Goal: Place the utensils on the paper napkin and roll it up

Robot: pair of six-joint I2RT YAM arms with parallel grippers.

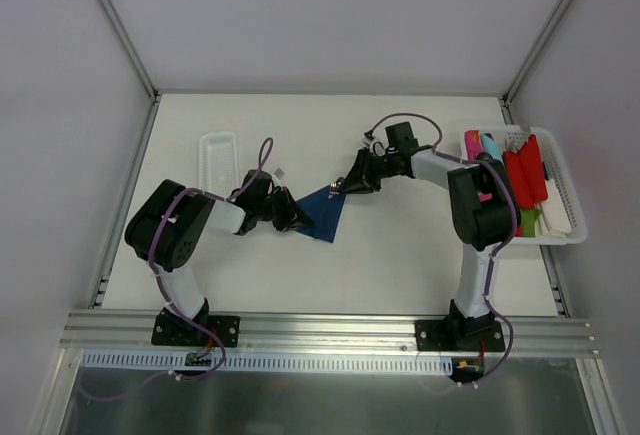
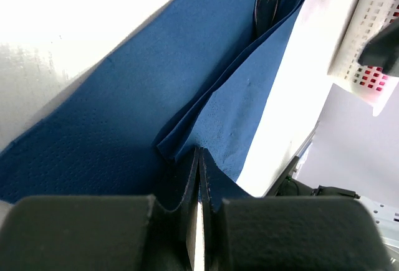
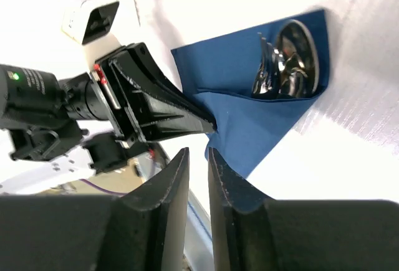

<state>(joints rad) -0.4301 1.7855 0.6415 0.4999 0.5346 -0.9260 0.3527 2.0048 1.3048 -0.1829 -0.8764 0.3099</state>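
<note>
Pinching the navy-blue paper napkin at its left corner, our left gripper is pressed together; we see shiny silver metal utensils tucked in its far-right fold, right gripper slightly spread nearby.

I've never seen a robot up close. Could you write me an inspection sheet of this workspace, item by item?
Surface: white tabletop, flat and slightly glossy.
Job's things: dark navy-blue paper napkin folded over shiny silver metal utensils, whose ends poke out.
Clutter: long white plastic tray at left; white plastic lattice basket at right, holding red, pink and turquoise plastic pieces.
Grippers: left pincer shut on the napkin's fold; right pincer slightly parted, nothing seen between.
Cables: purple cables run along both arms.
Surroundings: white walls with metal frame posts.
</note>
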